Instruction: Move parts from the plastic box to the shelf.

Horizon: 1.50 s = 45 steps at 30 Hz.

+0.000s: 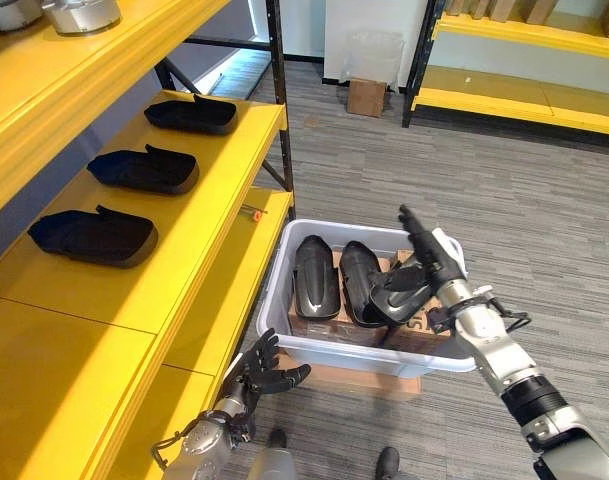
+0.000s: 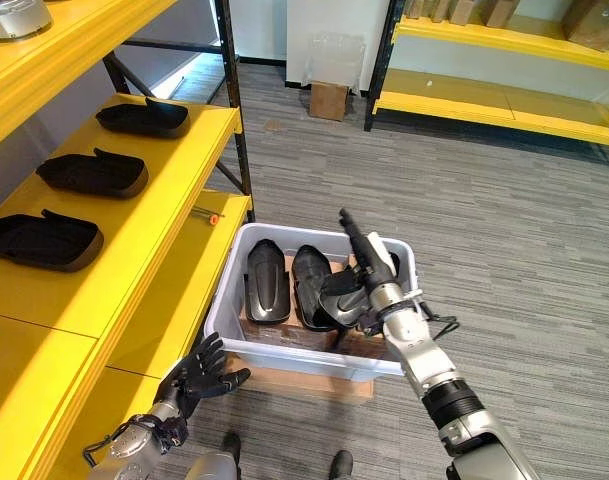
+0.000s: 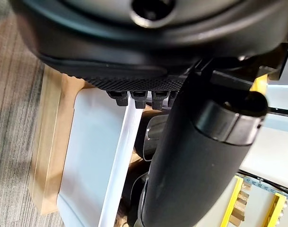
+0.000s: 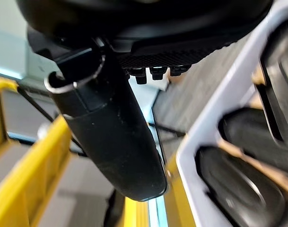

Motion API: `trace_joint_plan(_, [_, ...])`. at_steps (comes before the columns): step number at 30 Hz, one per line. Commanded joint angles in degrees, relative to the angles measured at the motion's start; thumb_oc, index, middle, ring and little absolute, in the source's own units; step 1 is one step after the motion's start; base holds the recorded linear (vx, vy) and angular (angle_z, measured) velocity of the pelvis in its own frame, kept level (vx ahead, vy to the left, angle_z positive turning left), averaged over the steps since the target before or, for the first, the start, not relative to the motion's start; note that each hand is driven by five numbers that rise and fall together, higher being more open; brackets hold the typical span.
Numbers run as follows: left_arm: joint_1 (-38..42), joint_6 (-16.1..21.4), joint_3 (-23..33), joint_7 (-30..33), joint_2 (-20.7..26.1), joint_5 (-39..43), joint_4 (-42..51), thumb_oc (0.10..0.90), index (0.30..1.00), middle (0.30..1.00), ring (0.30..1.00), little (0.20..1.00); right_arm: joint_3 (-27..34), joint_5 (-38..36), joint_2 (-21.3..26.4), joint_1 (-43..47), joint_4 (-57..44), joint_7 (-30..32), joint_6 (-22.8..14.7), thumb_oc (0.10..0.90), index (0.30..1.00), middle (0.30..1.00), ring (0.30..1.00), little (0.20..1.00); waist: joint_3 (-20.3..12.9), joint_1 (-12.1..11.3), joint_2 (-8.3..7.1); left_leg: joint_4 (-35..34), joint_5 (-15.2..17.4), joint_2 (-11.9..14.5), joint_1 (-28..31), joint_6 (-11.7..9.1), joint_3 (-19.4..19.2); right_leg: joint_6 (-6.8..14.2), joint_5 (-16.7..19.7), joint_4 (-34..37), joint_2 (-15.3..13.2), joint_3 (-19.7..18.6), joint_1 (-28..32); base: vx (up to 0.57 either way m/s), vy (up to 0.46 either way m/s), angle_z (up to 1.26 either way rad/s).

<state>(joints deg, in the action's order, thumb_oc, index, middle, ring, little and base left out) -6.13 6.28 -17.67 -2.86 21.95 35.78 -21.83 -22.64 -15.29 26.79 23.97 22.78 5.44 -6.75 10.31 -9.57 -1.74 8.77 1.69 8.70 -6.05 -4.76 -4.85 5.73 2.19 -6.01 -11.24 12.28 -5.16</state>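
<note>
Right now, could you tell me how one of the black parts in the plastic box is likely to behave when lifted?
The black part looks like a rigid moulded shell, so it should probably hold its shape. Its glossy, curved surface may be slippery in the right hand. It looks thin-walled, so probably light; its rounded back might rock on the shelf.

A small cardboard box (image 1: 366,97) sits on grey carpet (image 1: 524,190).
</note>
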Motion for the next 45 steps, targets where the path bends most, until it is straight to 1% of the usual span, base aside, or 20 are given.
trace_joint_plan(1, [2.92,4.09,0.67,-0.39,2.75,1.91,6.37,0.9,1.0,1.0,1.0,1.0,2.08,0.97,-1.17,6.97,-0.91,2.62,-3.43,0.9,1.0,1.0,1.0,1.0,0.19,0.22,-1.75,2.98,-0.96,3.27,-3.66,-1.37,4.92,3.05,-4.74,-2.33,-5.21,-0.59,6.6,0.0,0.0,0.0])
trace_joint_plan(7, [3.07,3.98,-0.14,0.07,3.33,2.02,6.43,0.9,1.0,1.0,1.0,1.0,-1.24,1.25,-4.4,9.95,5.22,2.96,-2.08,0.9,1.0,1.0,1.0,1.0,0.48,-0.46,-1.93,4.17,-0.19,2.88,-4.35,-1.11,5.01,3.15,-4.6,-2.22,-5.48,-0.56,6.59,0.0,0.021,0.04])
trace_joint_plan(12, [3.24,3.91,-0.3,0.31,3.64,2.02,6.7,0.9,1.0,1.0,1.0,1.0,-2.63,4.06,-4.83,11.48,8.44,3.81,-1.04,0.9,1.0,1.0,1.0,1.0,0.65,-0.71,-2.09,4.63,0.11,2.69,-4.66,-1.01,5.05,3.21,-4.4,-2.18,-5.59,-0.71,6.44,0.0,0.0,0.0])
trace_joint_plan(16, [3.31,3.88,-0.59,0.31,4.04,1.66,6.93,0.9,1.0,1.0,1.0,1.0,-2.66,6.47,-5.35,13.64,13.23,5.43,-0.17,0.9,1.0,1.0,1.0,1.0,1.08,-1.05,-2.28,5.15,0.42,2.53,-4.94,-0.86,4.95,3.35,-4.16,-1.8,-5.71,-0.79,6.53,0.0,0.0,0.0])
trace_joint_plan(18, [3.32,3.89,-0.64,0.38,4.26,1.41,6.7,0.9,1.0,1.0,1.0,1.0,-2.98,8.45,-5.24,15.08,14.79,6.41,0.25,0.9,1.0,1.0,1.0,1.0,1.33,-1.18,-2.37,5.53,0.63,2.43,-5.12,-0.81,4.78,3.41,-3.97,-1.59,-5.78,-0.94,6.42,0.0,0.0,0.0])
trace_joint_plan(24, [3.75,4.62,-0.5,1.07,4.6,0.98,6.72,0.9,1.0,1.0,1.0,1.0,-3.6,17.72,-4.32,18.89,18.44,10.26,1.71,0.9,1.0,1.0,1.0,1.0,2.27,-1.42,-2.13,6.23,0.77,2.32,-6.27,-0.74,4.87,3.44,-3.6,-1.48,-5.89,-1.13,5.64,-0.03,0.016,-0.01])
trace_joint_plan(31, [4.08,5.22,-0.66,1.8,4.91,0.95,6.54,0.9,1.0,1.0,1.0,1.0,-3.72,18.92,-4.17,21.65,20.76,12.03,2.2,0.9,1.0,1.0,1.0,1.0,3.47,-1.53,-1.8,6.77,0.63,2.23,-7.51,-0.73,5.06,3.35,-3.35,-1.53,-5.95,-1.31,4.66,-0.02,0.013,0.0])
trace_joint_plan(36, [5.01,5.79,-1.13,2.99,5.26,1.19,6.57,0.9,1.0,1.0,1.0,1.0,-4.9,17.86,-5.46,24.73,23.24,13.05,2.11,0.9,1.0,1.0,1.0,1.0,4.78,-1.68,-1.31,7.44,0.57,2.1,-8.87,-0.63,5.17,3.2,-3.21,-2.18,-6.07,-1.76,3.14,-0.02,0.016,-0.01])
trace_joint_plan(45, [5.43,6.15,-1.46,3.95,5.33,1.48,6.64,0.9,1.0,1.0,1.0,1.0,-6.08,16.45,-7.23,24.88,24.83,12.95,2.12,0.9,1.0,1.0,1.0,1.0,5.2,-1.58,-1.04,8.11,0.88,1.85,-9.49,-0.5,5.1,3.18,-3.24,-2.81,-6.34,-1.78,2.49,0.0,0.009,-0.02])
